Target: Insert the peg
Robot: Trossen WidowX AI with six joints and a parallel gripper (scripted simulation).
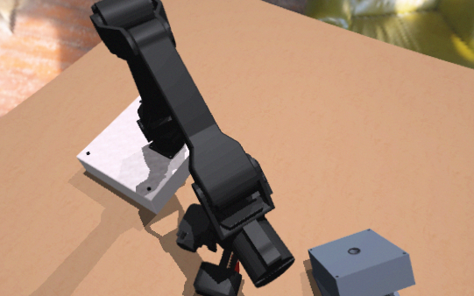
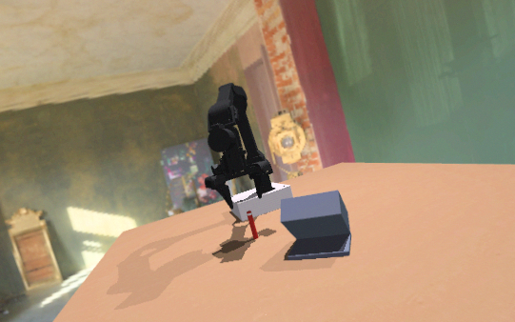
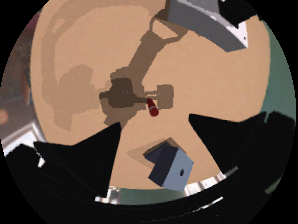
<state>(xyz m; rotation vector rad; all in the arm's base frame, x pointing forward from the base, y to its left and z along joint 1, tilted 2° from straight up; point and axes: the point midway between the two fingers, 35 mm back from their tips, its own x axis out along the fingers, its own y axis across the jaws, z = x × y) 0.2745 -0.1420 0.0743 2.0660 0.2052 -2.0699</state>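
One slim red peg, upright on the tabletop.

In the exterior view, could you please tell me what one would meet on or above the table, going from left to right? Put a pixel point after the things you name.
The red peg [image 1: 237, 266] [image 2: 253, 226] [image 3: 152, 107], then the blue-grey block with the sloped panel [image 1: 368, 258] [image 2: 311, 210] [image 3: 172, 167]; the arm, its open tool [image 2: 246, 201] [image 3: 156, 121] and the white base overlap the peg's span, so I leave them out.

Matt black, plastic-looking arm here, over a tan tabletop with faint grain, beside a smooth, dull blue-grey block!
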